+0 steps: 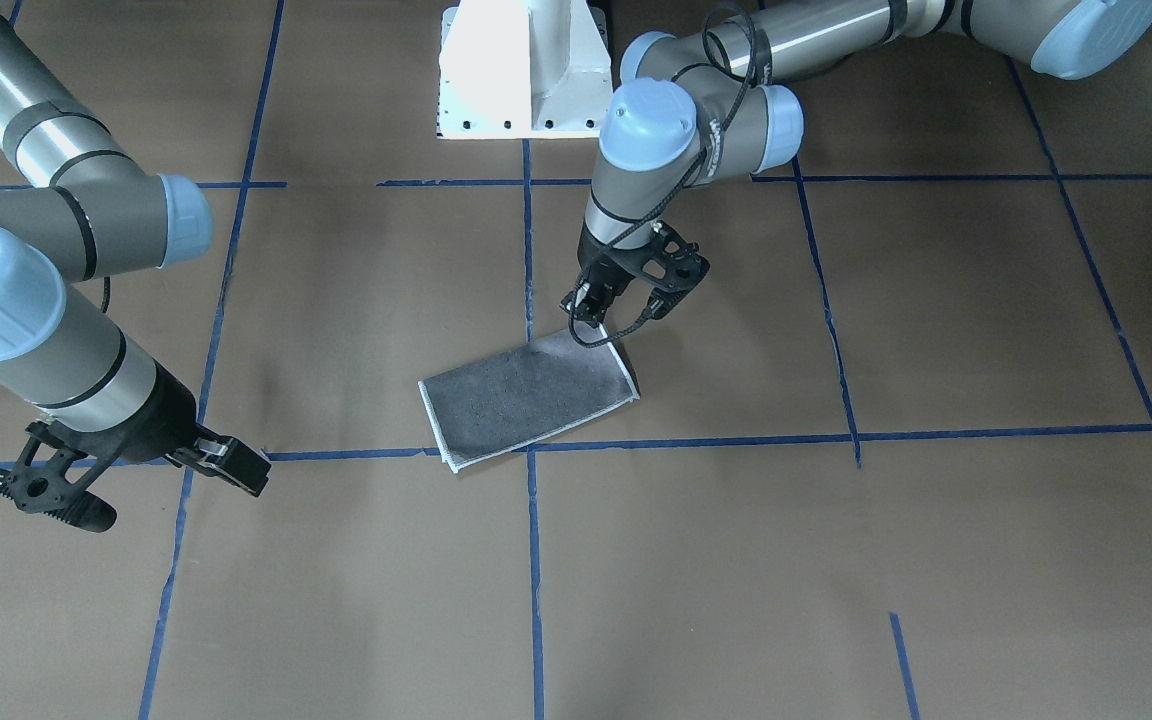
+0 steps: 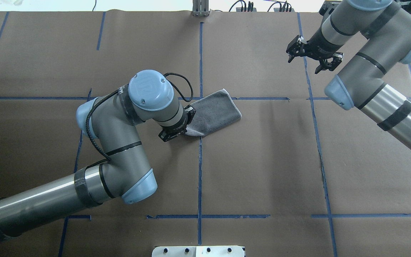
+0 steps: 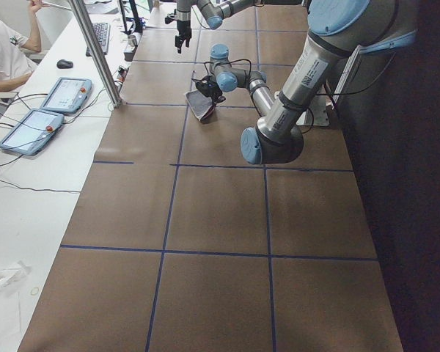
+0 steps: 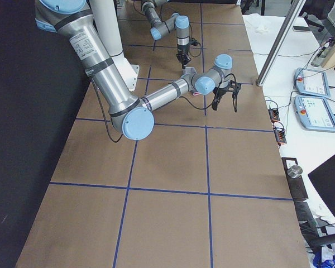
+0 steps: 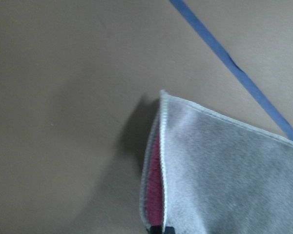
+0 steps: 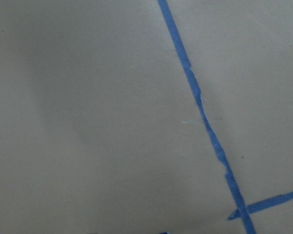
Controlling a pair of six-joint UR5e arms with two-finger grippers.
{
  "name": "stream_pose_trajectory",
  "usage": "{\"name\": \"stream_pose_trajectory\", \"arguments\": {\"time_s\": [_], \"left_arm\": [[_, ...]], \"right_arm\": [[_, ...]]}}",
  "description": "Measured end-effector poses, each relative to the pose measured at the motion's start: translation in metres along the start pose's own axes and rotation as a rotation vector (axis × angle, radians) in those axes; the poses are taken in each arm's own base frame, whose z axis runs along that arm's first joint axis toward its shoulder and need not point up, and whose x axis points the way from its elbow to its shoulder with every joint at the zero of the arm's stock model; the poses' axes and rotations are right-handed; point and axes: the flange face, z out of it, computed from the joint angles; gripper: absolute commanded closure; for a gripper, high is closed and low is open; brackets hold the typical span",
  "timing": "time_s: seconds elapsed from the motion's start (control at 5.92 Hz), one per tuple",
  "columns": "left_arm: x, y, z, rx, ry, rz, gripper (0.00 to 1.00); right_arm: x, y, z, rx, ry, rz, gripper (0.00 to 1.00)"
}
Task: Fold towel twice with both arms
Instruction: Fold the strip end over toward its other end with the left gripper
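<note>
The towel (image 1: 526, 395) lies folded once into a rectangle, grey face up with pale edging, near the table's middle; it also shows in the overhead view (image 2: 216, 112). My left gripper (image 1: 588, 318) is down at the towel's corner nearest the robot, shut on the edge. In the left wrist view the grey top layer (image 5: 224, 175) lies over a strip of pink-red inner face, with the fingertips (image 5: 157, 229) just at the bottom edge. My right gripper (image 1: 141, 490) hangs open and empty above bare table, well away from the towel; it also shows in the overhead view (image 2: 310, 58).
The white pedestal (image 1: 526, 70) stands at the robot's side of the table. Blue tape lines (image 1: 533, 560) cross the brown table cover. A side bench with tablets (image 3: 44, 110) and a seated person lies past the table's far edge.
</note>
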Motion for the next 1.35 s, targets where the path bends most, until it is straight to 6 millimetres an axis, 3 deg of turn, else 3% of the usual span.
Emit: {"name": "stream_pose_trajectory", "arguments": {"time_s": [0.34, 0.68, 1.01, 1.35], "left_arm": [[0.064, 0.022, 0.009, 0.025, 0.022, 0.001, 1.00], [0.103, 0.022, 0.015, 0.036, 0.078, 0.018, 1.00], [0.137, 0.024, 0.032, 0.027, 0.157, 0.042, 1.00], [0.154, 0.030, 0.033, 0.016, 0.190, 0.051, 0.99]], "right_arm": [[0.063, -0.012, -0.013, -0.030, -0.001, -0.075, 0.00], [0.123, -0.028, -0.018, -0.038, 0.019, -0.156, 0.00], [0.138, -0.033, -0.019, -0.039, 0.026, -0.167, 0.00], [0.143, -0.033, -0.017, -0.037, 0.034, -0.165, 0.00]]}}
